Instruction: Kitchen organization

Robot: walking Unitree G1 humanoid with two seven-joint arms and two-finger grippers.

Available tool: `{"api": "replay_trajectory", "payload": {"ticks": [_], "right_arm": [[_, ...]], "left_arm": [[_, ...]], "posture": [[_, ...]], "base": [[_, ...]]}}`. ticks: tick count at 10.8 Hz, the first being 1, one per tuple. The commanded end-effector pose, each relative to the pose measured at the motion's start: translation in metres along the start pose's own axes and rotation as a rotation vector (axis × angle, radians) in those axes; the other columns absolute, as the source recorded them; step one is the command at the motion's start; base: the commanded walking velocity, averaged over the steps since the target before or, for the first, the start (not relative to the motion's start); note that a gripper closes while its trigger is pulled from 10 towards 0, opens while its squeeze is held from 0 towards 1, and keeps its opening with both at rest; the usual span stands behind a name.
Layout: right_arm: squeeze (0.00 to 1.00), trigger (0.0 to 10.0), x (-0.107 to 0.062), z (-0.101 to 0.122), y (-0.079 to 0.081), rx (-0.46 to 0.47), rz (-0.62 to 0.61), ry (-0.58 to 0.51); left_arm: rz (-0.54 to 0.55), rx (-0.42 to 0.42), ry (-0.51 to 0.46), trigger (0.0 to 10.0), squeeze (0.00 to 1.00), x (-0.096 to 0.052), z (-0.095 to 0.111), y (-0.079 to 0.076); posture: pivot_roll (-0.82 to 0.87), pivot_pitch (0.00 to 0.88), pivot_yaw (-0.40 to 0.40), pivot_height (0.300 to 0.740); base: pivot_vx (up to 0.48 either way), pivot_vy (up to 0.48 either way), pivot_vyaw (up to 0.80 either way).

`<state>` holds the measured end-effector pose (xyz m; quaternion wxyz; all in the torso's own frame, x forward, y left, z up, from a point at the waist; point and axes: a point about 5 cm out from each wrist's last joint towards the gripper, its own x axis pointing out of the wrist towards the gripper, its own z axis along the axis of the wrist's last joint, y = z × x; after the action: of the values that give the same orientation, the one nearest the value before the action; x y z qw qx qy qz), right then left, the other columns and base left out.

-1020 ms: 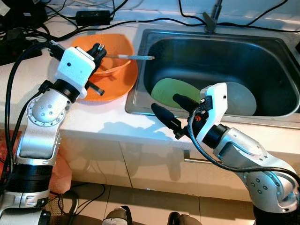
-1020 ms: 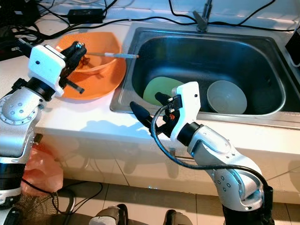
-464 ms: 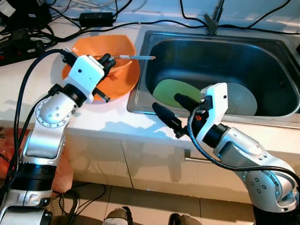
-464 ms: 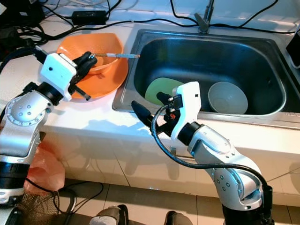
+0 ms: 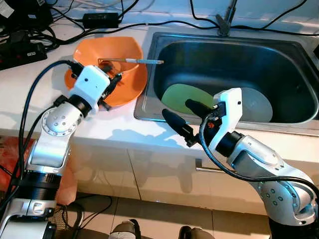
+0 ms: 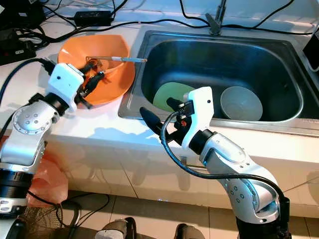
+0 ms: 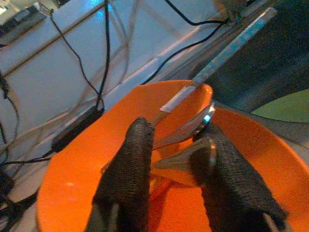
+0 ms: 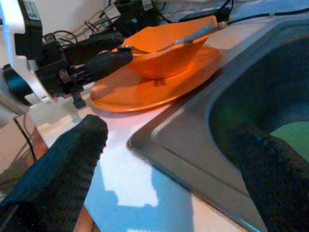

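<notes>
- Nearest, right gripper (image 5: 180, 120) hangs over the counter edge by the sink (image 5: 149, 64), fingers spread, holding nothing.
- Left gripper (image 7: 171, 169) sits at the orange bowl's (image 5: 130, 72) near rim, fingers slightly parted, apparently gripping a small metal utensil.
- Spoon (image 5: 144, 60) lies just beyond the left fingertips, its long handle running toward the sink and overhanging it; left arm is clearly nearer.
- Bowl rests on an orange plate (image 6: 117, 87).
- Green plate (image 5: 187, 97) and grey bowl (image 6: 241, 103) lie in the sink.
- Farthest, cables (image 5: 99, 20) cross the counter.
</notes>
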<state>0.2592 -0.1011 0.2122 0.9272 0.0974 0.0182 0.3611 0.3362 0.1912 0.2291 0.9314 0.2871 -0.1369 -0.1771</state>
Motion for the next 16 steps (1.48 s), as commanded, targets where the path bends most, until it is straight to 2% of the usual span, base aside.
{"api": "replay_trajectory", "payload": {"ticks": [1,3,4,6,8,10,12,14,16], "right_arm": [[0.0,10.0,0.0,0.001,0.0,-0.01,0.0,-0.011],[0.0,10.0,0.0,0.001,0.0,-0.009,0.001,-0.009],[0.0,10.0,0.0,0.001,0.0,-0.007,0.001,-0.009],[0.0,10.0,0.0,0.001,0.0,-0.006,0.006,-0.009],[0.0,10.0,0.0,0.001,0.0,-0.006,0.005,-0.011],[0.0,10.0,0.001,0.001,0.0,-0.007,0.006,-0.01],[0.0,10.0,0.001,0.001,0.0,-0.005,0.009,-0.01],[0.0,10.0,0.002,0.001,0.001,-0.005,0.012,-0.011],[0.0,10.0,0.002,0.0,0.001,-0.003,0.01,-0.009]], "left_arm": [[0.034,0.021,-0.011,10.0,0.0,0.001,0.004,0.009],[0.065,0.01,-0.069,10.0,0.0,0.0,0.013,0.015],[0.062,-0.011,-0.081,10.0,1.0,-0.002,0.015,0.015],[0.052,-0.003,-0.124,10.0,1.0,-0.005,0.02,0.013],[0.205,0.068,-0.162,10.0,1.0,-0.015,0.026,0.037],[0.229,0.057,-0.153,10.0,1.0,-0.021,0.022,0.044],[0.183,0.05,-0.148,10.0,1.0,-0.023,0.018,0.035],[0.148,0.098,-0.155,10.0,1.0,-0.021,0.018,0.028],[0.043,0.094,-0.208,10.0,1.0,-0.023,0.023,0.016]], "posture": [[0.08,0.147,0.019,0.74],[0.08,0.149,0.015,0.74],[0.08,0.149,0.015,0.74],[0.09,0.15,0.014,0.74],[0.09,0.15,0.015,0.74],[0.09,0.149,0.015,0.74],[0.09,0.151,0.013,0.74],[0.09,0.151,0.014,0.74],[0.09,0.15,0.018,0.74]], "base": [[0.0,0.0,0.0],[0.0,0.0,0.0],[0.0,0.0,0.0],[0.0,0.0,0.0],[0.0,0.0,0.0],[0.0,0.0,0.0],[0.0,0.0,0.0],[0.0,0.0,0.0],[0.0,0.0,0.0]]}}
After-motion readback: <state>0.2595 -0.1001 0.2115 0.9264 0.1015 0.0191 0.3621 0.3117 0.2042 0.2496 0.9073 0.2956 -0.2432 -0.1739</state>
